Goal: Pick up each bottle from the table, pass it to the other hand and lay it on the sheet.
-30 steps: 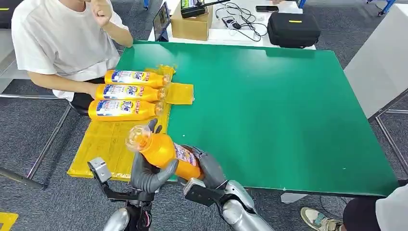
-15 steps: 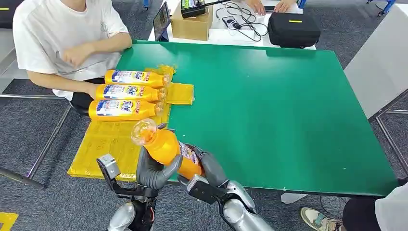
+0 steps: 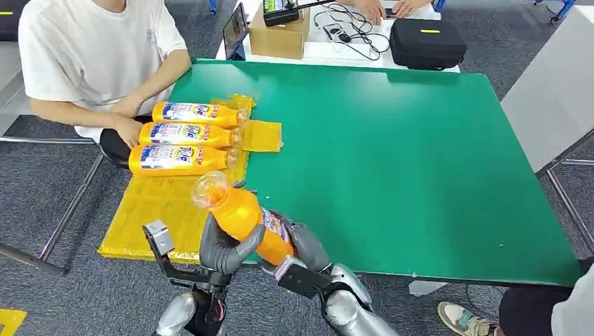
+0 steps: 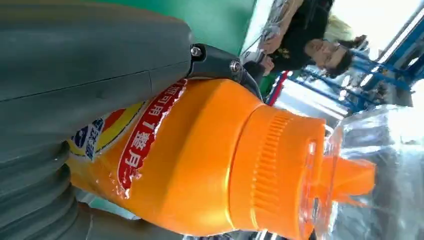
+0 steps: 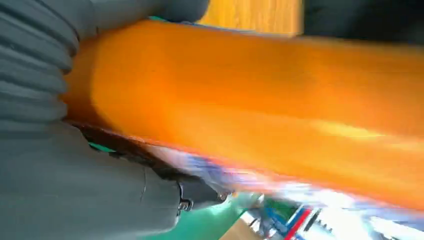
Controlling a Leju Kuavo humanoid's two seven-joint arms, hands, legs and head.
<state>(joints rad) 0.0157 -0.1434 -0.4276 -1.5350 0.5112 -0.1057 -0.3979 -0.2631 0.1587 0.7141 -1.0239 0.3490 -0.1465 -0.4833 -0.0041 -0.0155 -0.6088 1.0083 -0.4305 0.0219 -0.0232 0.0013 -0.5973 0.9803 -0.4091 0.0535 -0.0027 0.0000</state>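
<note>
Green table [image 3: 392, 154] fills most of the head view, grey carpet floor [image 3: 42, 196] all around it. Off past the left hand [image 3: 223, 246], a yellow sheet [image 3: 154, 210] hangs over the table's edge, with three orange bottles lying on it side by side: far one [image 3: 198, 112], middle one [image 3: 188, 134], nearest one [image 3: 178, 159]. A person in a white t-shirt [image 3: 91, 49] sits just beyond those. On the far side of the table from both hands sits a white table [image 3: 350, 50] with a cardboard box [image 3: 279, 35], a tablet [image 3: 235, 29], cables [image 3: 350, 28] and a black case [image 3: 427, 42].

The task bottle [image 3: 245, 218] is up in the air between the two hands, near the table's close edge, tilted so the clear cap [image 3: 208, 189] points toward the sheet. The left hand wraps its upper body and the right hand [image 3: 298, 245] holds the base end, so both are grasping it.

The left wrist view gets the stuff the head view can't: the ribbed orange collar [image 4: 277, 175], the nozzle under the clear cap, the red label strip [image 4: 147, 135], plus people in the background. The right wrist view is mostly a blurry orange side of the bottle [image 5: 250, 100] against the grey palm [image 5: 75, 190].
</note>
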